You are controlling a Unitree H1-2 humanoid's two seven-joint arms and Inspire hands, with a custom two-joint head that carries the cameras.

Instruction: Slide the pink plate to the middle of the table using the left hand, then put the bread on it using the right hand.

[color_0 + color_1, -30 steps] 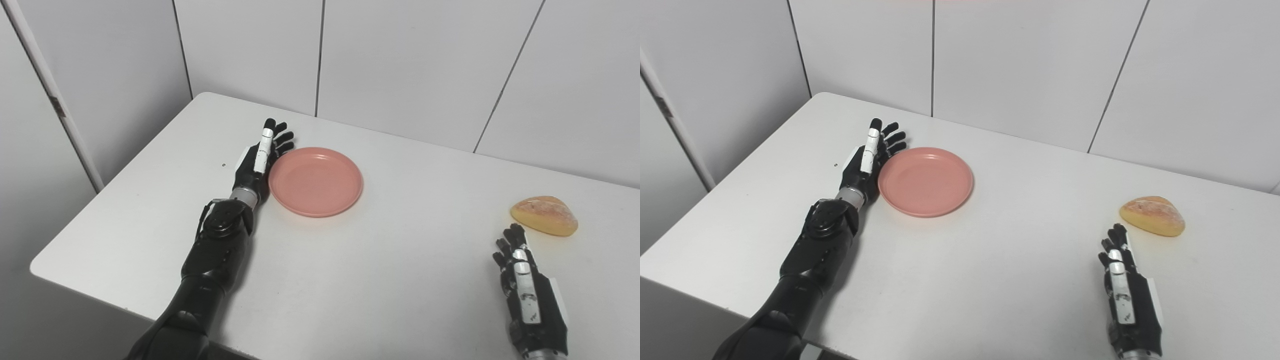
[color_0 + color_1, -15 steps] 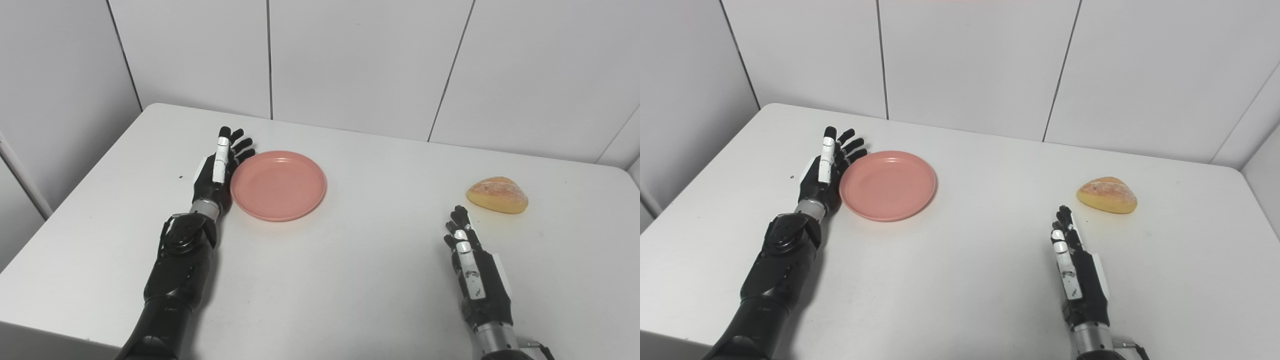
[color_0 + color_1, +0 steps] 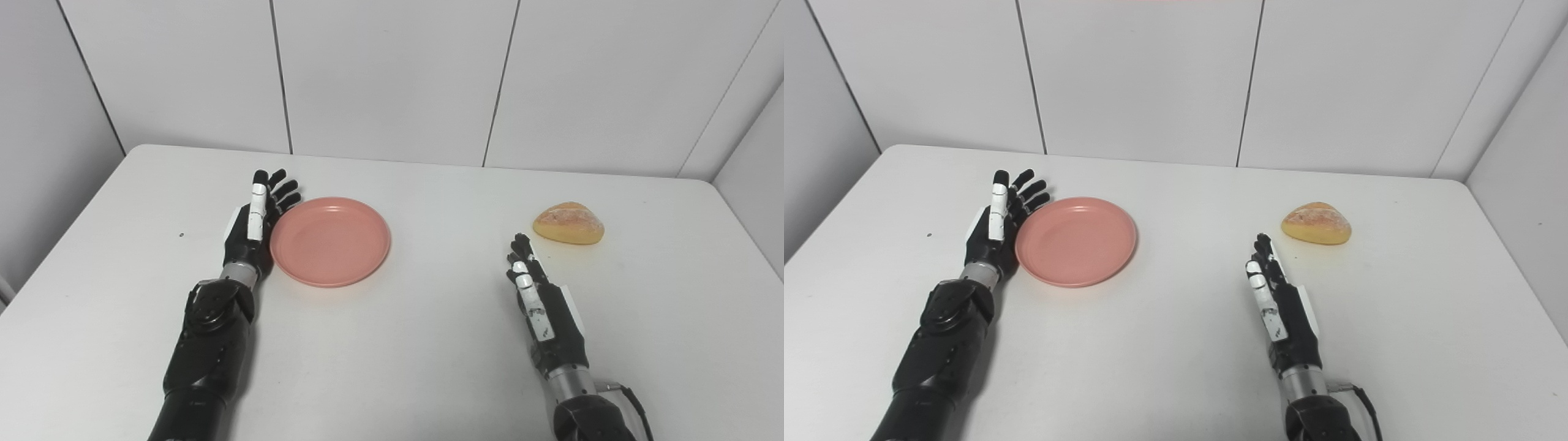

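Left eye view first: the left hand [image 3: 254, 214] stands edge-on with fingers spread and nothing gripped, pressed right against the pink plate [image 3: 331, 241] at the plate's nine o'clock, so the shove has to run toward three o'clock, across to the middle of the white tabletop [image 3: 404, 343]. The plate sits left of centre, so the slide looks unfinished. Over to the right eye view: the right hand [image 3: 1277, 300] waits with fingers straight, empty, and the bread [image 3: 1315, 223] lies near it at about one o'clock, its long axis running nine to three. That hand is plainly nearer the bread; the left owns the plate.
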